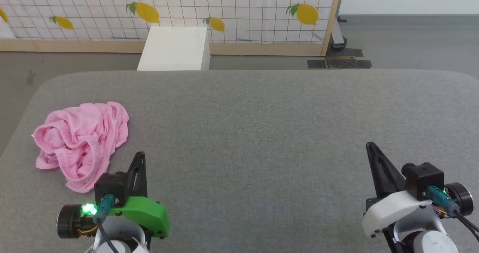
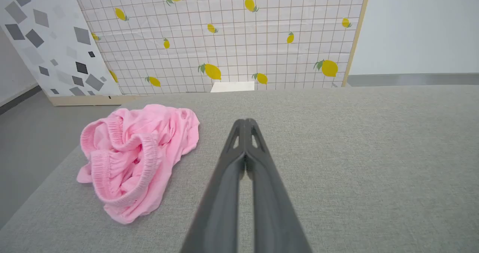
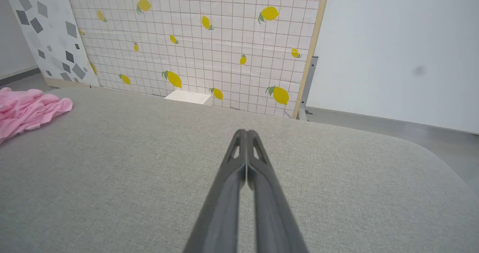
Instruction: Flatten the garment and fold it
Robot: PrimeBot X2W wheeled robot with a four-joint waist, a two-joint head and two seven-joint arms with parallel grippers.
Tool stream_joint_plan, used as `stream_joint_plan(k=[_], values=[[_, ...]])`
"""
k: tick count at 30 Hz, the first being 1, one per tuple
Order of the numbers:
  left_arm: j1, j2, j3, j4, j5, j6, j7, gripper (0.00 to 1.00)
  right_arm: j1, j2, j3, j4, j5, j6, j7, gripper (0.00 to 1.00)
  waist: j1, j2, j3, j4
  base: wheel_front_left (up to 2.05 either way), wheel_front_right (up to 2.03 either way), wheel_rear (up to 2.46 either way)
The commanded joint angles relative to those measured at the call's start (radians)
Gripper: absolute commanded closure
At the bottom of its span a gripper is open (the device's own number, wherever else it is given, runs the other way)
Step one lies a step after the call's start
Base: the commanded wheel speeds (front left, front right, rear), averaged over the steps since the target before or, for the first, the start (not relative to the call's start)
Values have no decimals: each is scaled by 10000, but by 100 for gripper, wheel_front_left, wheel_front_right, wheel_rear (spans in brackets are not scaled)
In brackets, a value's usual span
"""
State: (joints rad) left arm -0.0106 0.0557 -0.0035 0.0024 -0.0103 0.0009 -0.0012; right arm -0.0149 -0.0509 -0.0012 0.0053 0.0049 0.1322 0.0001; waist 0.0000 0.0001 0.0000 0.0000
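Note:
The pink shorts (image 1: 82, 140) lie crumpled in a heap near the left edge of the grey padded table (image 1: 262, 125). Their gathered waistband (image 2: 112, 163) curls along the near side in the left wrist view. My left gripper (image 1: 140, 156) is shut and empty, just right of the heap's near edge and not touching it; its tips (image 2: 245, 122) meet over bare fabric. My right gripper (image 1: 370, 146) is shut and empty far to the right, and the shorts (image 3: 26, 109) sit at the left edge of its wrist view, well away from the closed tips (image 3: 246, 132).
A white box (image 1: 176, 47) stands on the floor behind the table's far edge, in front of a lemon-print tiled screen (image 1: 224, 9). The table's rounded corners drop off at far left and far right. A wide stretch of grey surface lies between the two grippers.

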Motion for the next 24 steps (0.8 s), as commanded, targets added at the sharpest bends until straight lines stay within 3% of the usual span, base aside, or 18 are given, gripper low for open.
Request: stream_joint_plan(k=[1,2,24], values=[[106,-55,35,-24,103,-9,12,100,149,7,12,-53,-49,-15,-1,100,0,-1,0,0,0,0,0],[0,0,-2,0,0,0,0,0,0,0,-2,0,0,0,0,0,0,-1,0,0,0,0,0],[1,-6,-247,264,-318,144,-387,0,124,1,-207,427,518,-2,-382,0,0,-1,0,123,0,0,0]])
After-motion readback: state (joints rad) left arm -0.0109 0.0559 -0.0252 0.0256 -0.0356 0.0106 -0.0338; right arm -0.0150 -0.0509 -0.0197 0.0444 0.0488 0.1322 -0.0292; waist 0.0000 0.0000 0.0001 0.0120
